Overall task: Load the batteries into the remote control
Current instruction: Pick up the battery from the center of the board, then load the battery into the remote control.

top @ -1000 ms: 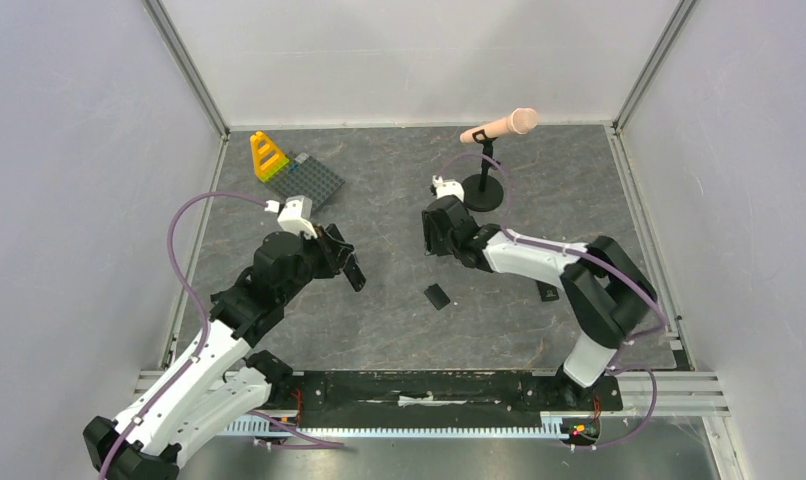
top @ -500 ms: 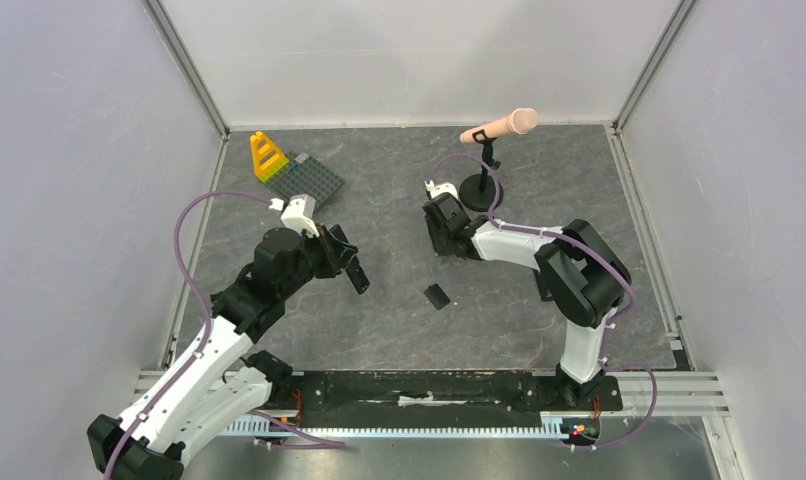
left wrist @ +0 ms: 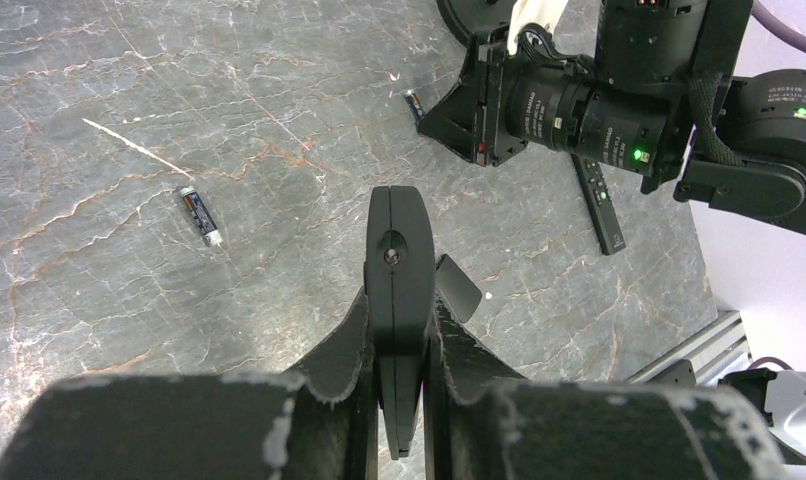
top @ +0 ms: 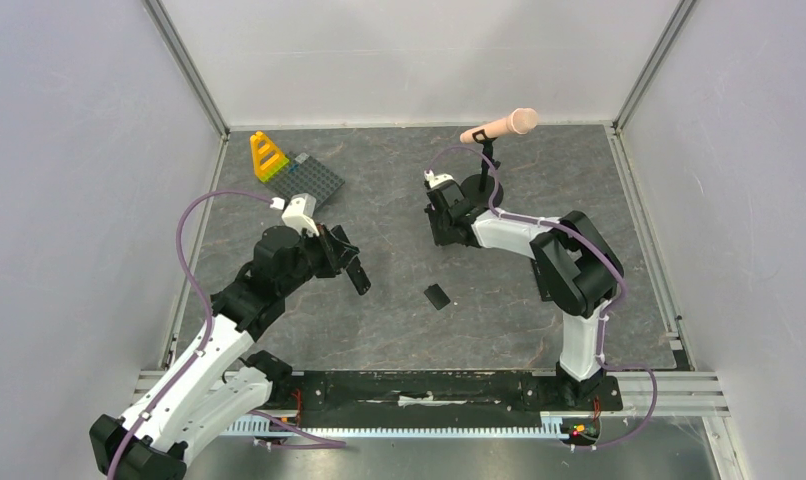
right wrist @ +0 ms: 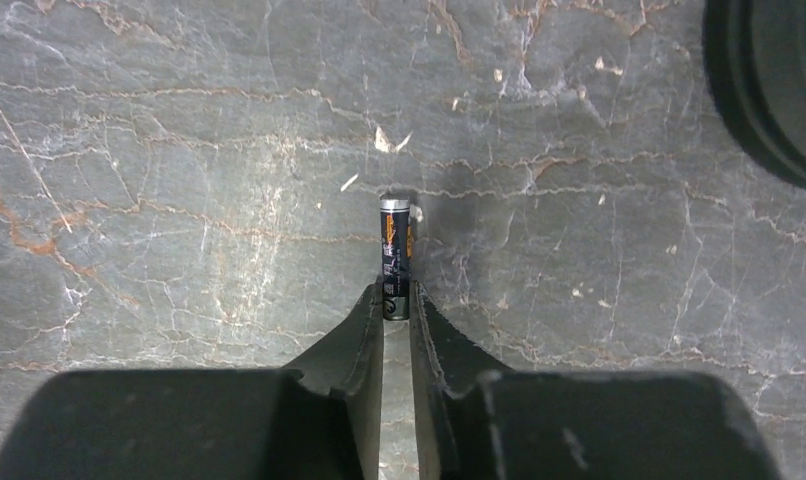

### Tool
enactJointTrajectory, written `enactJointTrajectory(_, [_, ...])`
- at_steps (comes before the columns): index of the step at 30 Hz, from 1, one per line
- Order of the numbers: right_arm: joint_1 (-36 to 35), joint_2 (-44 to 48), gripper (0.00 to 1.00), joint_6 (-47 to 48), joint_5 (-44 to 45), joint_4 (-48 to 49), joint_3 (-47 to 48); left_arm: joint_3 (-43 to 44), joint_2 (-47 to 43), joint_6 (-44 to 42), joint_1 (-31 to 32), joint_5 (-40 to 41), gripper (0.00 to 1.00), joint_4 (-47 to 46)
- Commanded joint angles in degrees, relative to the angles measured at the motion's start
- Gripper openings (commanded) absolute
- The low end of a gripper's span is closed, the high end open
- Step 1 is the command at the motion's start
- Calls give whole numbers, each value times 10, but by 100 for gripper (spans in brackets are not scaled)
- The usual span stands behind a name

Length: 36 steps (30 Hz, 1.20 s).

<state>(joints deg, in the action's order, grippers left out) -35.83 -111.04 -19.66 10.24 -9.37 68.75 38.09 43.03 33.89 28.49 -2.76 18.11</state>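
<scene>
My left gripper [left wrist: 399, 300] is shut on the remote control [left wrist: 399, 250], a slim black bar held edge-on above the table; from above the remote control [top: 358, 275] juts out past the left gripper [top: 347, 265]. My right gripper [right wrist: 396, 298] is down at the table near the microphone base, its fingertips [right wrist: 372, 300] pressed on the near end of a dark battery [right wrist: 395, 255] with orange print. From above the right gripper [top: 437, 232] hides that cell. A second battery [left wrist: 201, 216] lies loose on the table. The small black cover [top: 438, 296] lies between the arms.
A pink microphone [top: 499, 128] stands on a round black base [top: 482, 192] just behind the right gripper. A grey studded plate [top: 315, 180] with a yellow block [top: 267, 156] sits at the back left. A buttoned black remote [left wrist: 599, 200] lies under the right arm.
The right gripper has slid toward the back of the table and its jaws have closed in on the battery. The left arm with the remote has barely shifted.
</scene>
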Motion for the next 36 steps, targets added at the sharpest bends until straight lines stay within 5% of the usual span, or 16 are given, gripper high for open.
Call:
enactJointTrajectory(1, [16,-44,12,10,0,-9,11,4,-4,15,-5,-18,2,-26])
enactJointTrajectory(9, [17,10,0,26,-29,38,-32,6,4,10,-9,-30,2,-32])
enactJointTrajectory(20, [16,284,0,80,-338,265,-242,21,8,-13,-23,-60,2,-45])
enactJointTrajectory(27, [17,411,0,78,-482,315,-294,45,47,-91,-41,-251,2,-57])
enactJointTrajectory(31, [16,435,0,68,-541,284,-271,44,68,-90,-41,-395,2,-137])
enactJointTrajectory(36, [16,477,0,81,-570,262,-268,46,92,-74,-42,-483,2,-234])
